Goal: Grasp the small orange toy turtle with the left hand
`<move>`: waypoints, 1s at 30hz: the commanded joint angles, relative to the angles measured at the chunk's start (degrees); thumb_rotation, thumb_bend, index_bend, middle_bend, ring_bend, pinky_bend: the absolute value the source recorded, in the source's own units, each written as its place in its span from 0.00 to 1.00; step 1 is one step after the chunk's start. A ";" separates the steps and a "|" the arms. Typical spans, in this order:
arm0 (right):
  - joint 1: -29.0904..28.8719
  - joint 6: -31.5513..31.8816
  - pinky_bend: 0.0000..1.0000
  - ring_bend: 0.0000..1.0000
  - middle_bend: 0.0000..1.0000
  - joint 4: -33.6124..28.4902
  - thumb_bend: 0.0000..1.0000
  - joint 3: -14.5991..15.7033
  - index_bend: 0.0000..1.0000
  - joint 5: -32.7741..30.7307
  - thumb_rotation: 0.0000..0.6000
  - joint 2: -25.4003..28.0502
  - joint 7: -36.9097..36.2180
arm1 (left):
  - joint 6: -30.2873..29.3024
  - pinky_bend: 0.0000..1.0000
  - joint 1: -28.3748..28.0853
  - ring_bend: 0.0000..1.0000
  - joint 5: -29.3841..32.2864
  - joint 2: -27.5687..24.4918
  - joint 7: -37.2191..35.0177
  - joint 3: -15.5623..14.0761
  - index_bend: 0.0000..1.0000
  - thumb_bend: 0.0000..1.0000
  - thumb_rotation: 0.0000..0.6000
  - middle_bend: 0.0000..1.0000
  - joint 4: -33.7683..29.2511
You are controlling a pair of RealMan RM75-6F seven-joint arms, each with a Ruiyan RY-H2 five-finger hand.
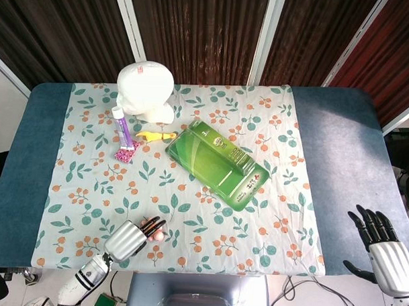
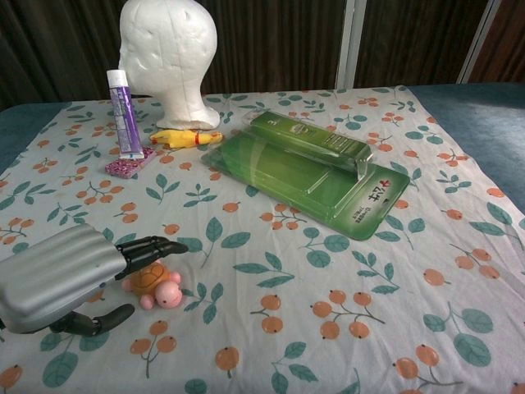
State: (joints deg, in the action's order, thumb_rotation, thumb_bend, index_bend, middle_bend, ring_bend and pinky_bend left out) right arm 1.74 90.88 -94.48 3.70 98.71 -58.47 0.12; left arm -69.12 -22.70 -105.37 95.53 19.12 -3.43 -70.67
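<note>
Now over the turtle (image 2: 156, 285), near the front edge of the table (image 1: 338, 164), toward its front-left corner; left hand (image 2: 61, 275) arched above it, fingers (image 2: 152, 246) extended over the shell, thumb (image 2: 94, 318) low on the near side; not yet clamped, nothing held, toy resting on the flowered cloth (image 2: 271, 246). Shell only partly covered in the chest view; pink head and feet poking out on the near side, below the fingers; long axis judged roughly left-to-right across the table, though partly hidden. Seen from the head view, left hand (image 1: 129, 239) lying right on the toy, turtle (image 1: 153, 230) peeking beyond the knuckles. Contact between fingers and shell: cannot tell. Right hand (image 1: 382, 246) well apart off the front-right corner, splayed, empty; far from the toy, no part in this. Next move judged a plain closing of fingers and thumb across the shell; risk of nudging the light toy rightward out of the pinch.
</note>
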 commanded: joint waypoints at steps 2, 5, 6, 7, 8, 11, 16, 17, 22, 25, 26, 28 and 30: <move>0.16 0.46 0.00 0.00 0.00 0.02 0.13 -0.09 0.00 -0.02 1.00 0.11 -0.33 | -1.32 1.00 -0.43 0.90 -0.23 1.18 0.22 0.07 0.27 0.44 1.00 0.31 1.80; 0.23 0.59 0.00 0.00 0.00 0.06 0.13 -0.12 0.00 -0.07 1.00 0.17 -0.47 | -2.26 1.00 -0.81 0.91 -0.53 2.24 -0.32 -0.06 0.37 0.44 1.00 0.38 3.84; 0.22 0.53 0.00 0.00 0.00 0.05 0.13 -0.09 0.00 -0.05 1.00 0.20 -0.49 | -2.63 1.00 -0.99 0.91 -0.58 2.72 -0.90 -0.08 0.40 0.44 1.00 0.40 4.60; 0.21 0.49 0.00 0.00 0.00 0.03 0.13 -0.07 0.00 -0.05 1.00 0.21 -0.48 | -3.04 1.00 -1.15 0.91 -0.69 3.10 -1.57 -0.11 0.44 0.44 1.00 0.44 5.21; 0.19 0.44 0.00 0.00 0.00 0.03 0.13 -0.07 0.00 -0.06 1.00 0.21 -0.47 | -3.49 1.00 -1.30 0.91 -0.83 3.50 -2.28 -0.14 0.48 0.44 1.00 0.48 5.93; 0.21 0.43 0.00 0.00 0.00 0.00 0.13 -0.13 0.00 -0.19 1.00 0.25 -0.47 | -4.97 1.00 -1.76 0.93 -1.23 4.89 -4.02 -0.17 0.58 0.45 1.00 0.60 8.70; 0.21 0.36 0.00 0.00 0.00 0.00 0.13 -0.21 0.00 -0.37 1.00 0.23 -0.40 | -10.08 1.00 -2.07 0.98 -2.71 8.06 -6.85 -0.06 0.75 0.53 1.00 0.80 14.70; 0.21 0.32 0.00 0.00 0.00 0.00 0.13 -0.19 0.00 -0.37 1.00 0.23 -0.36 | -10.96 1.00 -2.10 0.99 -3.01 8.63 -7.28 -0.14 0.77 0.55 1.00 0.84 15.94; 0.20 0.29 0.00 0.00 0.00 -0.03 0.13 -0.19 0.00 -0.34 1.00 0.25 -0.35 | -12.42 1.00 -2.18 1.00 -2.83 10.24 -10.18 -0.93 0.77 0.54 1.00 0.84 19.22; 0.24 0.41 0.00 0.00 0.00 -0.03 0.13 -0.17 0.00 -0.22 1.00 0.25 -0.37 | -10.40 1.00 -2.61 0.98 -2.16 9.43 -10.33 -1.74 0.62 0.47 1.00 0.66 18.82; 0.25 0.43 0.00 0.00 0.00 -0.03 0.13 -0.15 0.00 -0.18 1.00 0.25 -0.38 | -9.80 1.00 -2.72 0.97 -1.87 9.09 -10.27 -1.87 0.53 0.45 1.00 0.58 18.32; 0.27 0.43 0.00 0.00 0.00 -0.01 0.13 -0.14 0.00 -0.17 1.00 0.24 -0.38 | -8.88 1.00 -2.93 0.96 -1.34 8.35 -9.90 -2.07 0.41 0.43 1.00 0.49 16.94; 0.25 0.40 0.00 0.00 0.00 -0.02 0.13 -0.17 0.00 -0.21 1.00 0.24 -0.39 | -8.45 1.00 -3.00 0.96 -0.89 7.80 -9.60 -2.19 0.33 0.41 1.00 0.43 15.66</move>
State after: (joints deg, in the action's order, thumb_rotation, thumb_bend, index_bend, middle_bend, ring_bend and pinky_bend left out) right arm 2.00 91.29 -94.50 3.54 98.51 -58.23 -0.27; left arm -78.10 -25.52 -106.71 103.85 9.26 -5.40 -54.21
